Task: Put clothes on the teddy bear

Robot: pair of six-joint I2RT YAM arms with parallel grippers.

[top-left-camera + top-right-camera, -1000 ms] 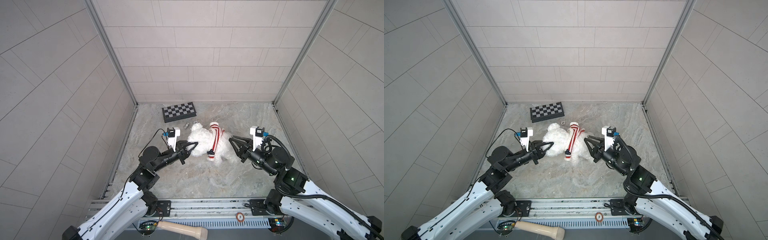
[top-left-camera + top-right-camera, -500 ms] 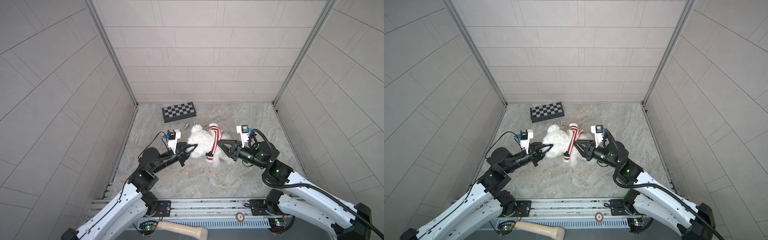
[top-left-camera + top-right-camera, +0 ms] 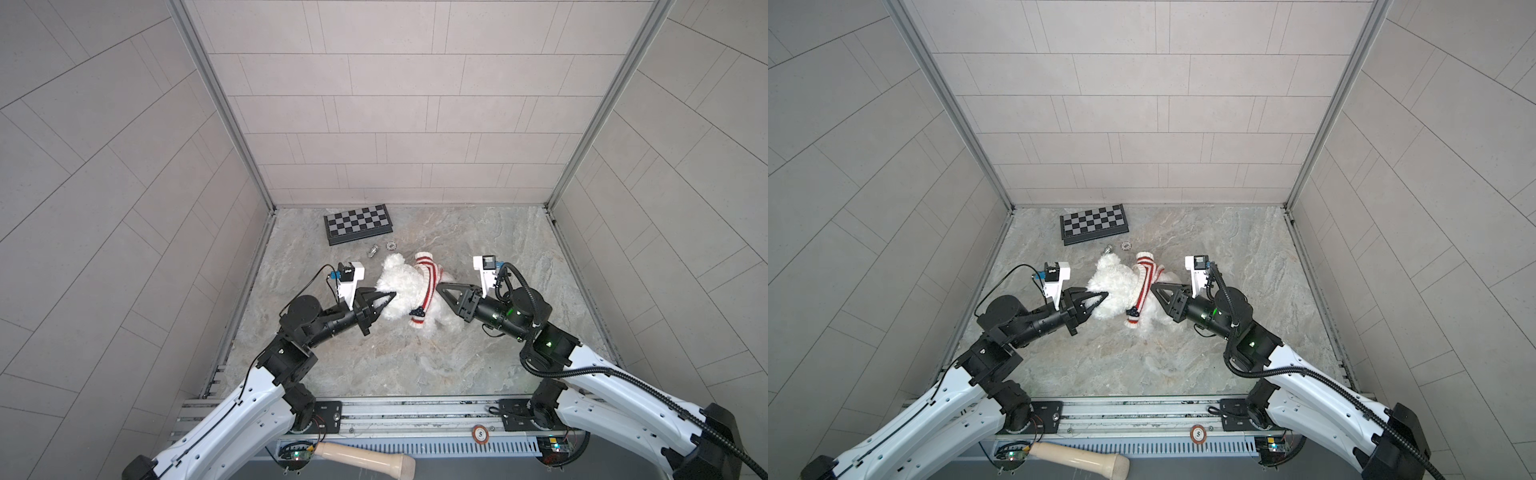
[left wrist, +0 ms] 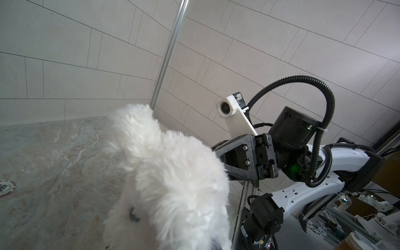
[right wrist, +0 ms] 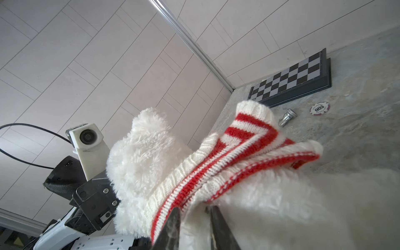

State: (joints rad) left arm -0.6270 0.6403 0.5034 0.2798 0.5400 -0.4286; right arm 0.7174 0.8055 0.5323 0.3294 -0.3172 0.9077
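Teddy bear (image 3: 405, 293) lies mid-table with the sweater (image 3: 430, 282) bunched in a band across its body. My read is that it's light and floppy and the fur slips, so grab a limb or ear root. The knit stretches, so pull by the ribbed hem. Left gripper (image 3: 390, 296) at its 9 o'clock, jaws together on head fur. Right gripper (image 3: 441, 287) at 3 o'clock, jaws nearly closed, apparently on the hem. Chess piece (image 3: 373, 250) and poker chip (image 3: 391, 246) near 12, chessboard (image 3: 358, 223) at 11.

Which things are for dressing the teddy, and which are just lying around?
For the job:
- teddy bear
- striped sweater
- left gripper
- right gripper

Just lying about:
- chessboard
- silver chess piece
- poker chip
- pale handle at the front edge
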